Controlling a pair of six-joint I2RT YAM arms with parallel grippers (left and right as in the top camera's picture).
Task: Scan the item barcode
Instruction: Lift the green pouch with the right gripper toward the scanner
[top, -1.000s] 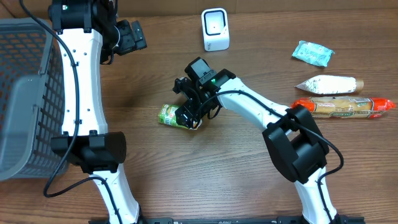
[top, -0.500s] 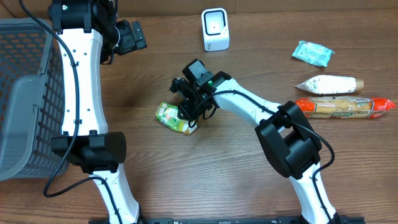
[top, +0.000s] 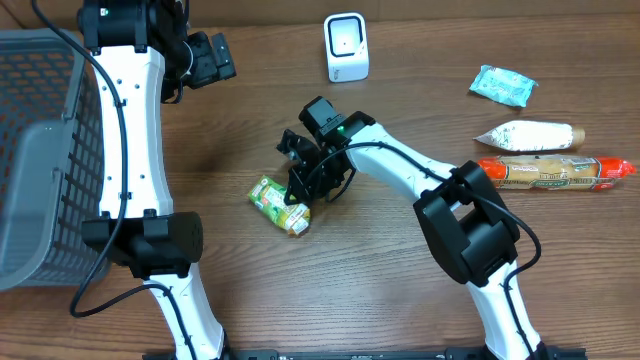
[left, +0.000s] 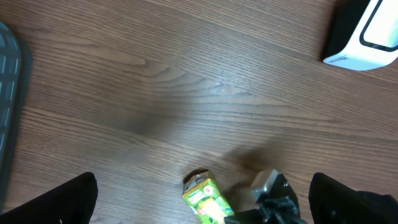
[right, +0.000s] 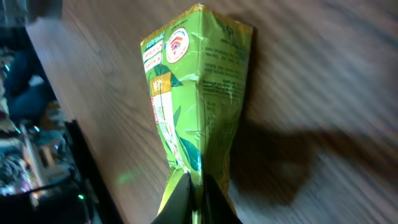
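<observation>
A green snack packet lies near the middle of the wooden table. My right gripper is shut on one end of it. In the right wrist view the two fingers pinch the packet's crimped edge, and the rest of the packet stretches away over the wood. The white barcode scanner stands at the back of the table, apart from the packet. My left gripper hovers high at the back left, open and empty. Its wrist view looks down on the packet and a corner of the scanner.
A grey mesh basket fills the left edge. At the right lie a teal packet, a white tube-shaped pack and an orange sausage pack.
My right gripper has shut on the green packet. The packet has turned and shifted slightly toward the front. The left arm has not moved.
</observation>
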